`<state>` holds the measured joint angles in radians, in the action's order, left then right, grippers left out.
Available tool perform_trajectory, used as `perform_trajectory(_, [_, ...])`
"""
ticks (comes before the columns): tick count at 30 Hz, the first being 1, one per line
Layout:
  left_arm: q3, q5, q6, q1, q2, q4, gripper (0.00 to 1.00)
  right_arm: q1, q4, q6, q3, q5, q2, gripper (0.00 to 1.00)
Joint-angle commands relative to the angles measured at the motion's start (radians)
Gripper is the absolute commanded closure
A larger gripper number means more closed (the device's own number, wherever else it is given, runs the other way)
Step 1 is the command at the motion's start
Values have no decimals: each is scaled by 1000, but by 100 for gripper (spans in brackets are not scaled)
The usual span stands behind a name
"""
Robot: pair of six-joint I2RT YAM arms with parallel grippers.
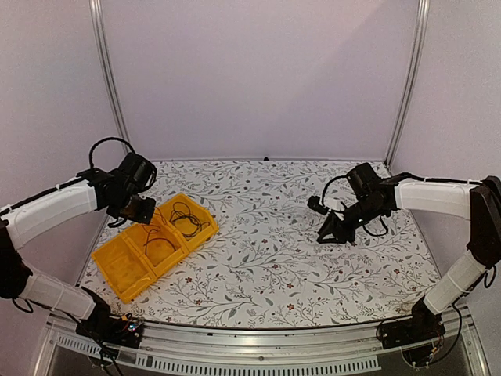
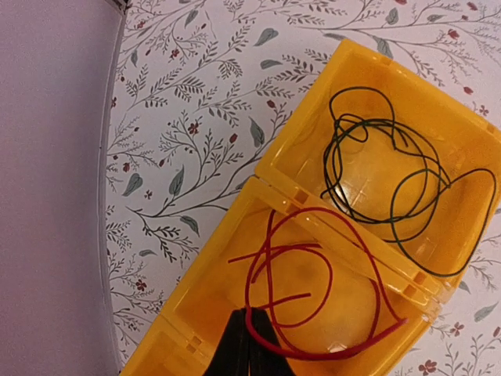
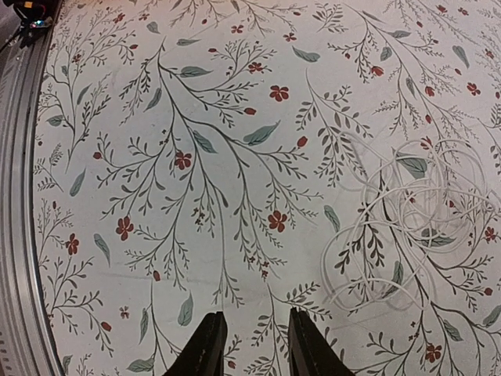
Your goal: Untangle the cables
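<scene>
A yellow three-compartment bin (image 1: 117,274) sits at the left of the table. A black cable (image 2: 368,121) lies coiled in its far compartment, also seen in the top view (image 1: 185,218). A dark red cable (image 2: 340,356) lies looped in the middle compartment. My left gripper (image 2: 246,311) is over the middle compartment and shut on a strand of the red cable. A pale white cable (image 3: 407,227) lies in loose coils on the table. My right gripper (image 3: 254,313) is open and empty above the table, with the white coil just ahead and to its right.
The bin's near compartment (image 1: 124,265) holds no cable. The left wall and an upright post (image 2: 117,117) stand close to the bin. The table's metal front rail (image 1: 258,345) runs along the near edge. Walls enclose the back and both sides.
</scene>
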<state>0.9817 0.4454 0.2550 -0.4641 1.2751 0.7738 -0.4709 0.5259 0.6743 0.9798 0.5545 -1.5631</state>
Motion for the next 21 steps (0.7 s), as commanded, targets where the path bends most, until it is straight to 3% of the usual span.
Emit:
perform_trajectory(1, [-5,-21,6,26,57,13,100,-5,-17,13,-10,-13,20,69])
perform_trajectory(8, [-3,-38,-4,45,98,11,100,-5,-19,16,-13,-27,20,69])
perform_trajectory(12, [45,-26,24,44,29,85,100,-5,-20,16,-15,-30,19,68])
perform_trajectory(16, [57,-99,33,50,-71,100,100,-6,-20,18,-12,-39,8,68])
perform_trajectory(21, [87,-138,152,75,12,256,100,-13,-19,19,-12,-49,-3,68])
